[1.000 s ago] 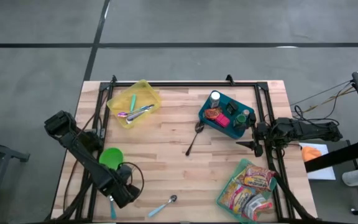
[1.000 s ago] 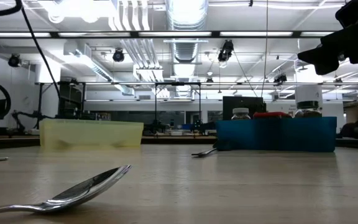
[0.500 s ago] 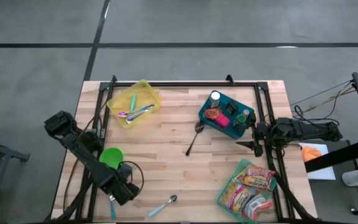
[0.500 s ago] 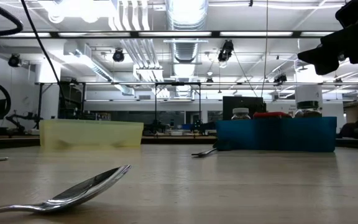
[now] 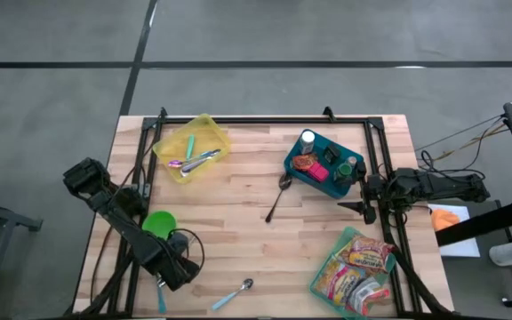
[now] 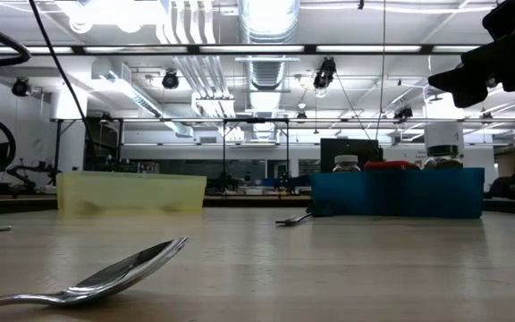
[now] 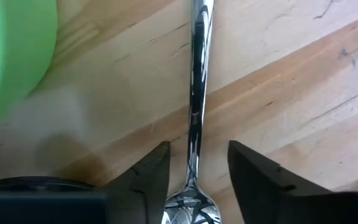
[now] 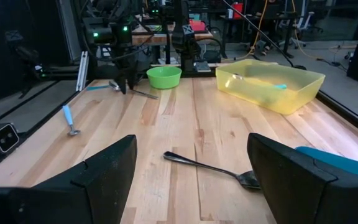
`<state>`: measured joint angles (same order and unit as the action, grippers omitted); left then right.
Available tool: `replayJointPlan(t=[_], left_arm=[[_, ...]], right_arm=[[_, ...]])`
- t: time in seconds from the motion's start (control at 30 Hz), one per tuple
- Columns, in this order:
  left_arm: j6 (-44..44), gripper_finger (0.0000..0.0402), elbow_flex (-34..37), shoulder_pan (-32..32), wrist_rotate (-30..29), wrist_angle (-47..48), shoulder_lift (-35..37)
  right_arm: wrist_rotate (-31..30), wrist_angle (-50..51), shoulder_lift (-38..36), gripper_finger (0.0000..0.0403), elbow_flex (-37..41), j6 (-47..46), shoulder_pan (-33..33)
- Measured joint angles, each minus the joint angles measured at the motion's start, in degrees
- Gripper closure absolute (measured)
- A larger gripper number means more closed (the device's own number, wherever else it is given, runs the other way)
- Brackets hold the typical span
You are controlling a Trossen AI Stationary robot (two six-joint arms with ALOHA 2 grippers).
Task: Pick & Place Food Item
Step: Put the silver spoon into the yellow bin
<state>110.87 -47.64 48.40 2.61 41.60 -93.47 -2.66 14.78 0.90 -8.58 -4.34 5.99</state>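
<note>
Your left gripper [image 7: 196, 177] is down at the table's [image 5: 238, 191] 7 o'clock corner, just past the green bowl [image 5: 157, 224] that sits at 9 o'clock. Its two fingers [image 7: 257, 180] straddle a metal spoon [image 7: 197, 74] lying flat on the wood. The jaws stand apart, with a strip of board showing on each side of the handle, and nothing is gripped. The spoon's bowl lies between the fingertips, and its handle runs away from the wrist alongside the green bowl's rim.

Your right gripper [image 5: 358, 196] waits at the 3 o'clock edge, raised off the wood. Its jaws are spread wide and empty, pointing in across the table.

The food is well apart from both grippers. Bright snack packets [image 5: 363, 260] are piled in a pale green tray [image 5: 324, 267] at 5 o'clock, near the front right corner. A teal bin [image 5: 314, 178] at 2 o'clock, just beside the right gripper, holds a white-capped bottle [image 5: 308, 139] and several jars. A dark spoon [image 5: 276, 197] lies on the boards just right of centre, its bowl nearly touching the teal bin.

A yellow bin [image 5: 204, 124] at 10 o'clock holds a few utensils. A blue-handled spoon [image 5: 233, 295] rests alone at 6 o'clock, close to the front edge.
</note>
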Motion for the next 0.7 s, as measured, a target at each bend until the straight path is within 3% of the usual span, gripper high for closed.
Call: replayJointPlan(t=[0.7], left_arm=[[-1.2,0.0384,0.0,-0.1,-2.5,-1.1,0.0]], right_arm=[[0.0,0.0,0.0,0.0100,0.0,0.0,0.0]])
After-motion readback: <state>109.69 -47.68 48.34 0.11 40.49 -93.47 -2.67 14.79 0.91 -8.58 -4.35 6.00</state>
